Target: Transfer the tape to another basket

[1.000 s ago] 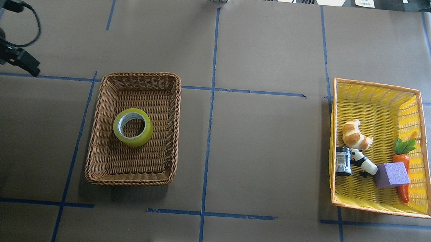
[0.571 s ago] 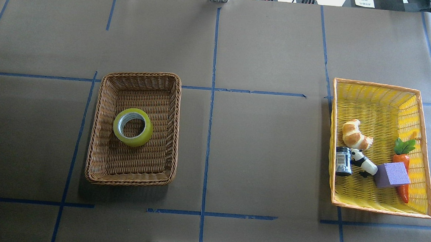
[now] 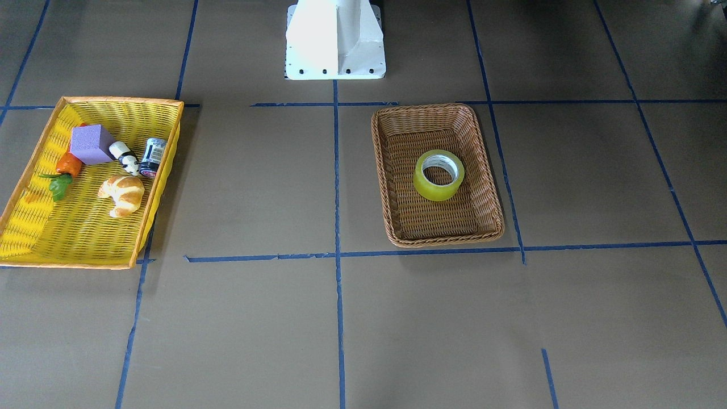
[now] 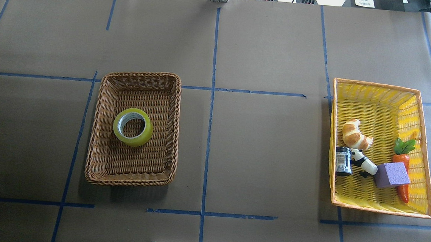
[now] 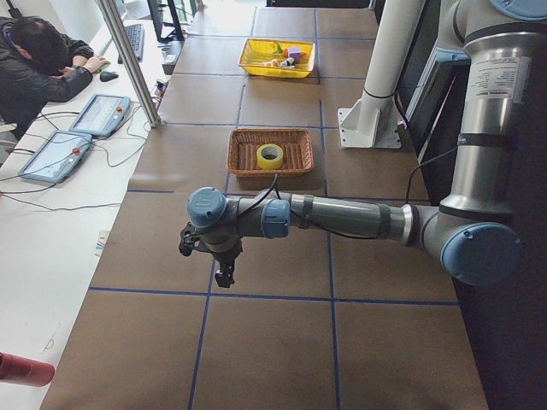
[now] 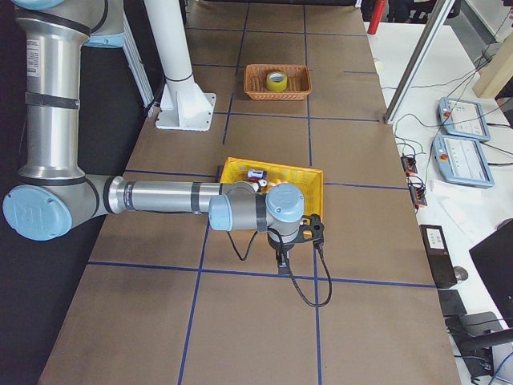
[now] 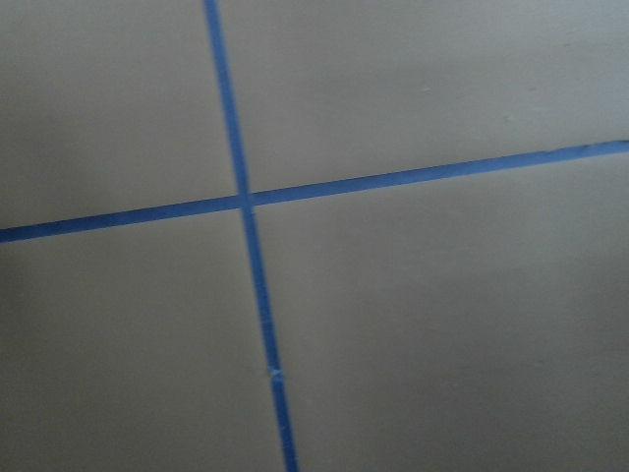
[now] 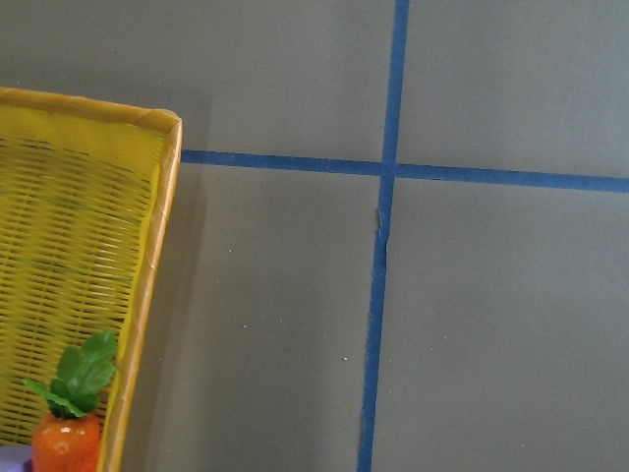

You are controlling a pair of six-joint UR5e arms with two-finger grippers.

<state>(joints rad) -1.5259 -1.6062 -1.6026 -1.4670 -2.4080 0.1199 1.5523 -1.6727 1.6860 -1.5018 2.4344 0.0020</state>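
Observation:
The yellow-green tape (image 4: 137,141) lies flat in the middle of the brown wicker basket (image 4: 175,133), left of the table's centre. It also shows in the front view (image 3: 434,192), where the basket's rim (image 3: 437,108) is plain. My left gripper (image 5: 224,275) shows only in the exterior left view, over bare table well off from the basket; I cannot tell if it is open. My right gripper (image 6: 280,265) shows only in the exterior right view, just past the yellow basket; I cannot tell its state either.
The yellow, orange-rimmed basket (image 4: 377,85) at the right holds a croissant (image 4: 355,134), a dark jar (image 4: 343,161), a panda toy (image 4: 364,164), a purple block (image 4: 392,174) and a carrot (image 4: 402,160). Its corner (image 8: 147,285) shows in the right wrist view. Blue tape lines cross the brown paper.
One second ago my left arm showed at the overhead view's far left edge. It has since moved out of that view. The tape and baskets have not moved.

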